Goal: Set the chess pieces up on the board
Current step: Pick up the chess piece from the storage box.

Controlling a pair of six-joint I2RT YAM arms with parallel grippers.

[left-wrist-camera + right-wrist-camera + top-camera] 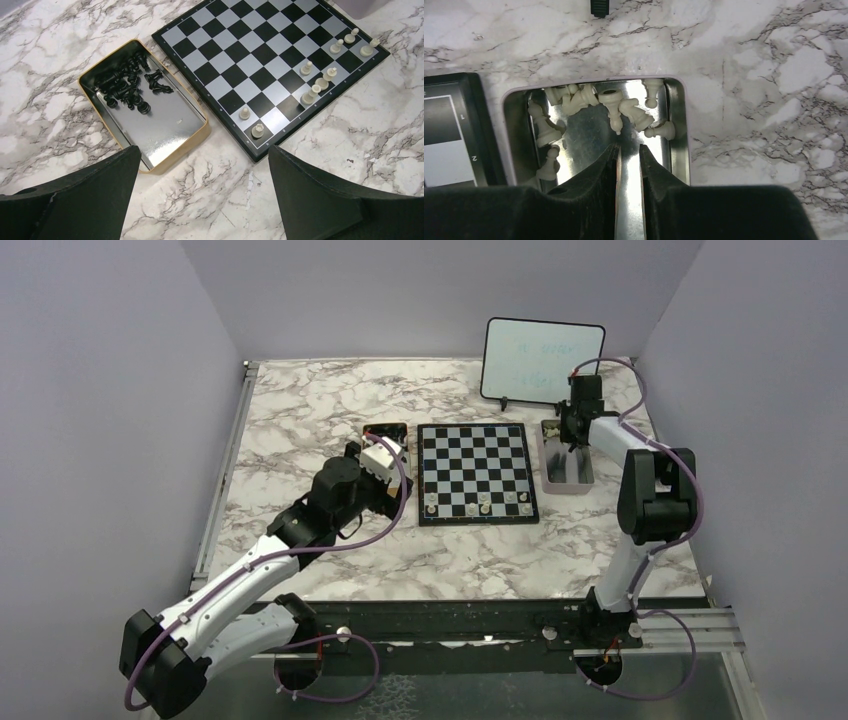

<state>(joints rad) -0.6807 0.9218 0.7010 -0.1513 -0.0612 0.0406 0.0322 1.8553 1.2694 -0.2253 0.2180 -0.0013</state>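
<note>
Board (pixel 476 472) lies flat on the marble worktop (pixel 330 400). Several cream chess pieces (pixel 320 84) stand upright on the two rows of the board nearest the arm bases. Loose cream pieces (pixel 624 107) lie tumbled in a silver tray (pixel 676 125) just right of the board. Over that tray hangs the right end effector (pixel 629 150), jaws only a narrow slit apart, nothing between them. A gold-rimmed tray (pixel 200 132) just left of the board holds a heap of black pieces (pixel 131 85). Off the board's near-left corner hovers the left end effector (pixel 202 200), jaws spread wide, empty. Whiteboard (pixel 543 360) upright behind the board's far-right corner.
</note>
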